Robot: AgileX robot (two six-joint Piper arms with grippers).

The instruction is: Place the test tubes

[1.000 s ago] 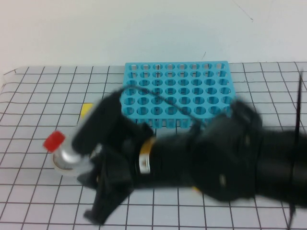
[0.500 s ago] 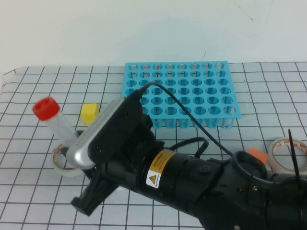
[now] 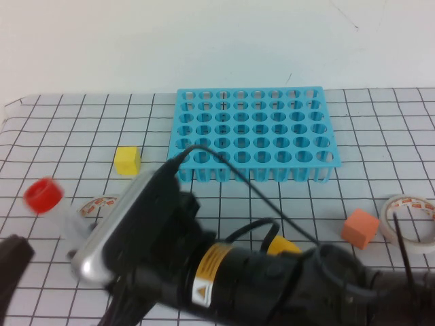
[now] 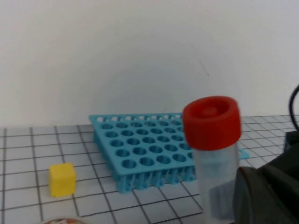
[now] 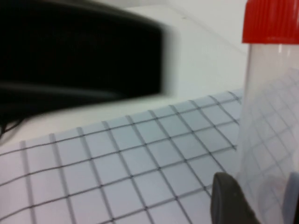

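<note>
A clear test tube [image 3: 66,226] with a red cap is held tilted above the near left of the table by my right gripper [image 3: 85,244], which is shut on its lower body. In the right wrist view the tube [image 5: 268,116] stands between the two dark fingers [image 5: 229,200]. The left wrist view shows the same tube [image 4: 215,154] close up, with the right gripper's dark body beside it. The blue rack [image 3: 251,136] with empty holes sits at the back centre. My left gripper [image 3: 13,268] is a dark shape at the near left corner, shut and apart from the tube.
A yellow cube [image 3: 127,160] lies left of the rack. One tape roll [image 3: 102,206] lies under the tube, another [image 3: 410,221] at the right edge, with an orange cube [image 3: 359,228] beside it. My right arm [image 3: 272,285] spans the near table.
My right arm has swung the tube up, then down and left toward the near edge, uncovering the orange cube. The left gripper has come into view at the near left corner.
</note>
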